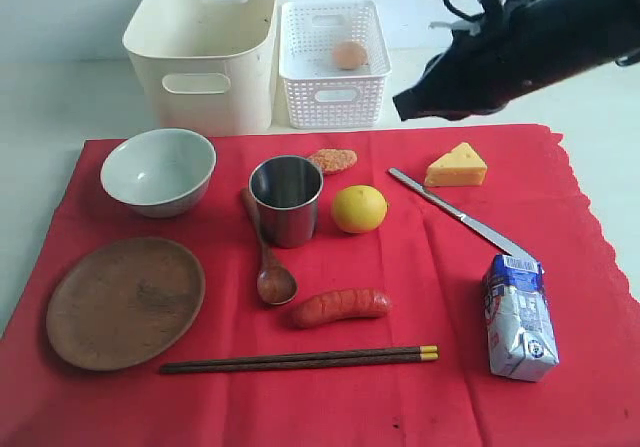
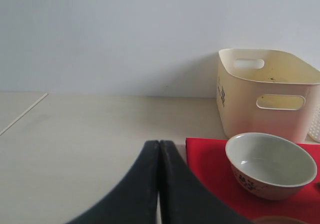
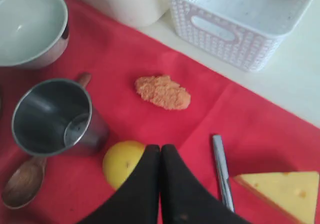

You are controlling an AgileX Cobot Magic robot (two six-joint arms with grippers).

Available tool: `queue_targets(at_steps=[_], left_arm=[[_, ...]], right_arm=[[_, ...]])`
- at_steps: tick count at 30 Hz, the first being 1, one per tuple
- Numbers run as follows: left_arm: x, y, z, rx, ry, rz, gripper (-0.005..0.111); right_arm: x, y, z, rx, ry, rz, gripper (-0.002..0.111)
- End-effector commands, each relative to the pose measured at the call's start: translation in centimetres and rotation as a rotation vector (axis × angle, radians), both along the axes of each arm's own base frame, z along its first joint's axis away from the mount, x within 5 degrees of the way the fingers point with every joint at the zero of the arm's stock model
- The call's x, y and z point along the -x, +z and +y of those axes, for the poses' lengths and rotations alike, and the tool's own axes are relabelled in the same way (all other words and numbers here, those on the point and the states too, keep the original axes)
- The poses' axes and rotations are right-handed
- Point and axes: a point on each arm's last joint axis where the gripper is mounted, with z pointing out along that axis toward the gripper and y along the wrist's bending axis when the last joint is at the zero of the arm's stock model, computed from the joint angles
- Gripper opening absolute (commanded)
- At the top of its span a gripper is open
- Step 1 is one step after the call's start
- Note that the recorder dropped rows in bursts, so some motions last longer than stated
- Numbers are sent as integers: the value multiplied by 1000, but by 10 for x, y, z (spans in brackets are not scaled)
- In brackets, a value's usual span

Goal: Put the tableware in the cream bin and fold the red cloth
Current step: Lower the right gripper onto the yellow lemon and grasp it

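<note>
chopsticks (image 1: 300, 359): nearest us, side by side along the near edge of the cloth (image 1: 420, 267). They are thin, stiff and apt to roll apart, so we would pinch both at mid-length.
plate (image 1: 125, 302): near left on the cloth. It is light, flat wood with a low rim, so we would bite the edge.
spoon (image 1: 270, 257): mid-cloth, with its handle running up just beside the cup. It is light and stiff, and we would take it by the handle.
cup (image 1: 287, 200): upright and empty at the centre. The steel wall looks slick, so we would put one finger inside the rim.
knife (image 1: 455, 212): lies slanted on the right, its near end at the carton (image 1: 520, 317). It is flat and slippery, hard to get under.
bowl (image 1: 158, 170): far left on the cloth. We judge it the heaviest and most breakable piece and would grip it over the rim.
cloth: lies under everything. It is soft and limp, to be folded from a corner once cleared.
left pincer (image 2: 159, 149): closed and empty, well above bare table near the bowl.
right pincer (image 3: 160, 151): closed on nothing, above the lemon (image 3: 122, 161) and knife.
bin (image 1: 235, 102): behind the cloth at far left, beside the basket (image 1: 335, 97). We see no tableware in it.
</note>
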Motion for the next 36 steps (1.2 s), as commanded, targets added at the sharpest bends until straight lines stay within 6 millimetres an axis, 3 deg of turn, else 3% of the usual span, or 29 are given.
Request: queue_targets(at_steps=[1,4,8,14,18,30,36], left_arm=[[0,1,0,5,2,-7,0],[0,1,0,5,2,-7,0],[0,1,0,5,2,-7,0],[0,1,0,5,2,-7,0],[0,1,0,5,2,-7,0],[0,1,0,5,2,-7,0],[0,1,0,5,2,-7,0]], right_arm=[[15,-13,-7,9,25,-1,0],[22,-25,-6,28,30,-14,8],[28,-33,7,68,12,-91,30],[42,-54,37,137,129,-122,67],[42,-71,48,174,141,-119,81],[21,-111,63,238,137,-77,84],[19,-116,62,272,156,-108,78]])
